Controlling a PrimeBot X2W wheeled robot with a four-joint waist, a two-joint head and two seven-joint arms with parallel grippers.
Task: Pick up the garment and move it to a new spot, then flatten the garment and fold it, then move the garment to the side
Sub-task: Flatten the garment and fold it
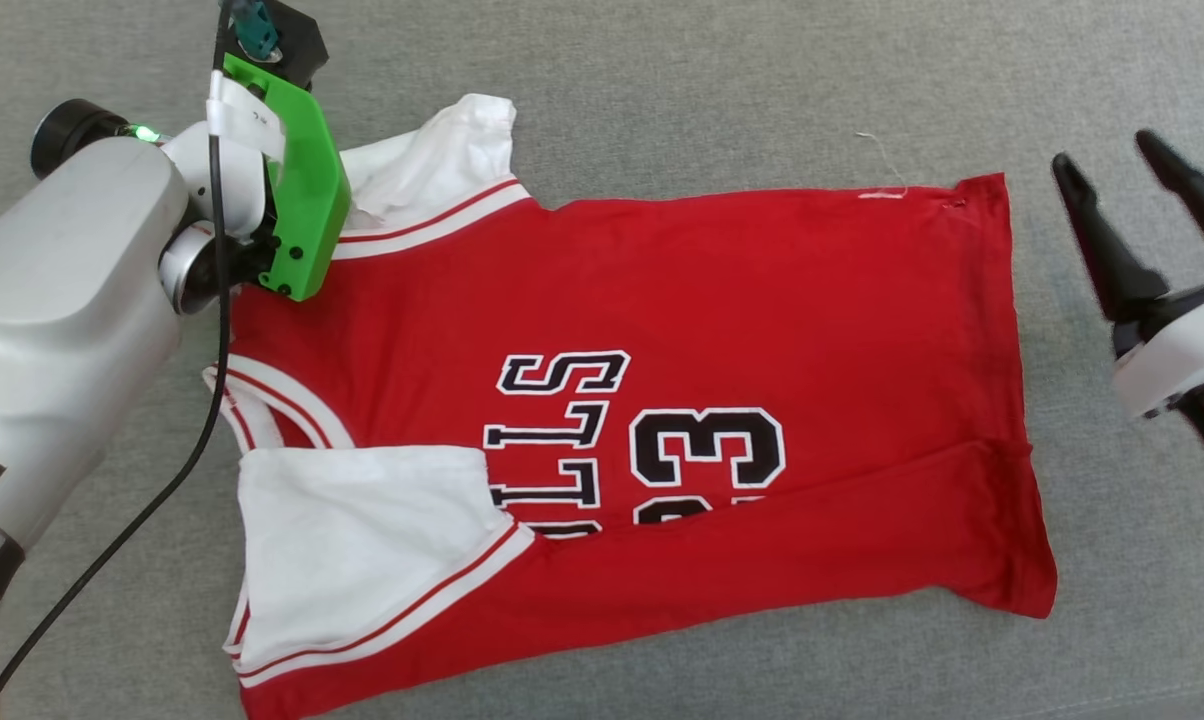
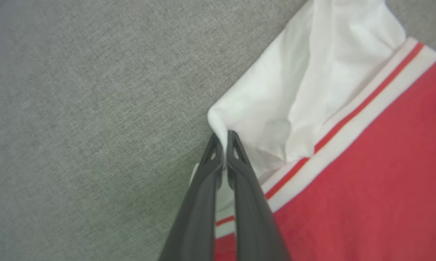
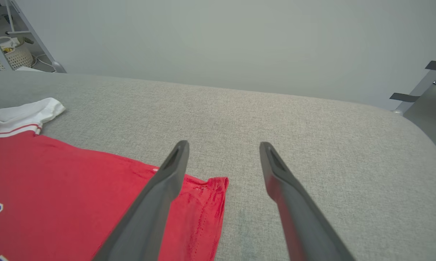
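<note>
On the grey fabric surface, the red jersey T-shirt is lying spread front-up, its collar end pointing toward the robot's left and its hem toward the right. Black white-outlined lettering and the number 23 are showing on the chest, partly covered by a fold of red cloth along the near edge. The near white sleeve is lying folded over the front. The far white sleeve is lying bunched at the shirt's upper left corner, and the left gripper is pinching its outer corner. In the left wrist view, both dark fingers are pressing together with a peak of white cloth squeezed between their tips. In the head view, a green bracket on that wrist is hanging over the shoulder seam. The right gripper is hovering off the shirt, just beyond the hem's far corner, its jaws spread wide with nothing between them. In the right wrist view, the red hem corner is lying beneath its left finger; whether they are touching cannot be told.
</note>
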